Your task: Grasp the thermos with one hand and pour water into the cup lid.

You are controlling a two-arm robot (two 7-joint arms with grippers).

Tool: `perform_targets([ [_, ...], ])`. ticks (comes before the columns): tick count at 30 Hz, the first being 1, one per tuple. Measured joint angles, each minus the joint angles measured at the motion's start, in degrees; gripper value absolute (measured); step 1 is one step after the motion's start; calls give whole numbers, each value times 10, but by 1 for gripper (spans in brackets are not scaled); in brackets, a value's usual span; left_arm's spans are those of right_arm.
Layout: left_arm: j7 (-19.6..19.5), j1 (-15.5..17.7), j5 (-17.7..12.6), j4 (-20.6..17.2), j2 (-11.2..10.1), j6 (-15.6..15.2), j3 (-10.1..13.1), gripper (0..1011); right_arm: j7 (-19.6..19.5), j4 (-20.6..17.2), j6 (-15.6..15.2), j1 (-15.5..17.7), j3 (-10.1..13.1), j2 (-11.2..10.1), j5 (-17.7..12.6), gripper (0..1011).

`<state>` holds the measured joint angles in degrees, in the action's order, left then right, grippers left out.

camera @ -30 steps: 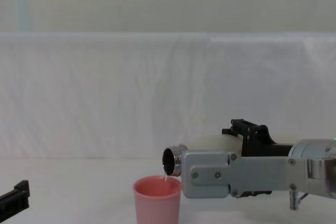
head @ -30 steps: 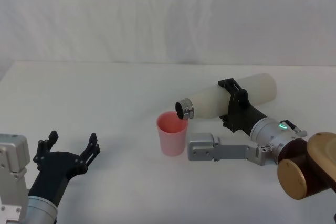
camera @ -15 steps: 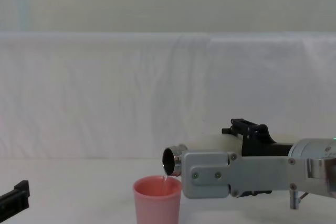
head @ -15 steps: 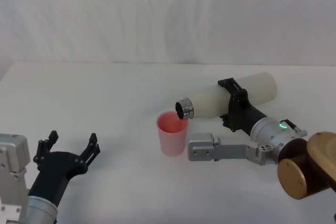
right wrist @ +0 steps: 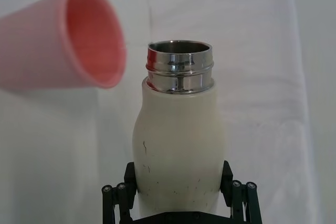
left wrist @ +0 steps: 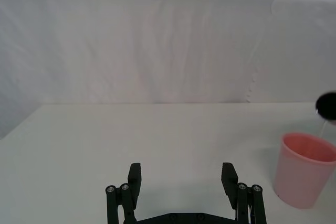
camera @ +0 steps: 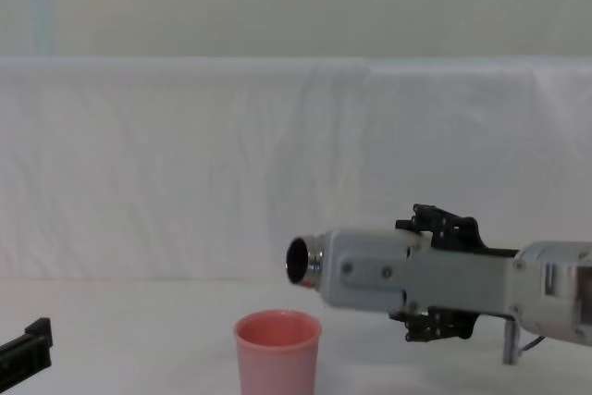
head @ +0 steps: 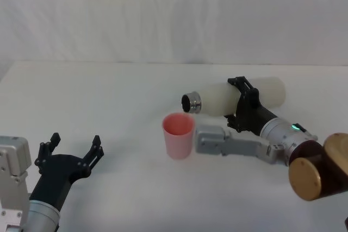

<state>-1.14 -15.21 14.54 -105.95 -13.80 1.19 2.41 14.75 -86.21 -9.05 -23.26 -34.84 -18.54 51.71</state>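
Above the table | right tool clamps cream thermos, steel neck level | left tool spread

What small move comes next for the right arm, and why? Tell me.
Probably tip the thermos upright: the right claw holds it lying level, steel mouth raised above the cup lid, a thin stream still falling. The left claw rests open, apart.

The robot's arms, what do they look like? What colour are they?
Both grippers are black, with thin jaws of jointed bars and small silver screws. The left gripper sits on a grey wrist. The right gripper joins a silver cuff with a green light, a grey box screwed alongside, and a round brown-gold joint.
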Motion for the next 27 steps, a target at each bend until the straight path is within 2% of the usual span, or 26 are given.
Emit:
perform_targets([
  [7,0,0,0,0,0,0,0,1001,-2,-12,5,21,49,24,-83,950],
  [16,0,0,0,0,0,0,0,1001,-2,-28,3,41,94,44,-158,950],
  [19,0,0,0,0,0,0,0,1001,-2,-33,0,50,113,53,-193,950],
  [27,0,0,0,0,0,0,0,1001,4,-42,-6,61,143,69,-256,950],
])
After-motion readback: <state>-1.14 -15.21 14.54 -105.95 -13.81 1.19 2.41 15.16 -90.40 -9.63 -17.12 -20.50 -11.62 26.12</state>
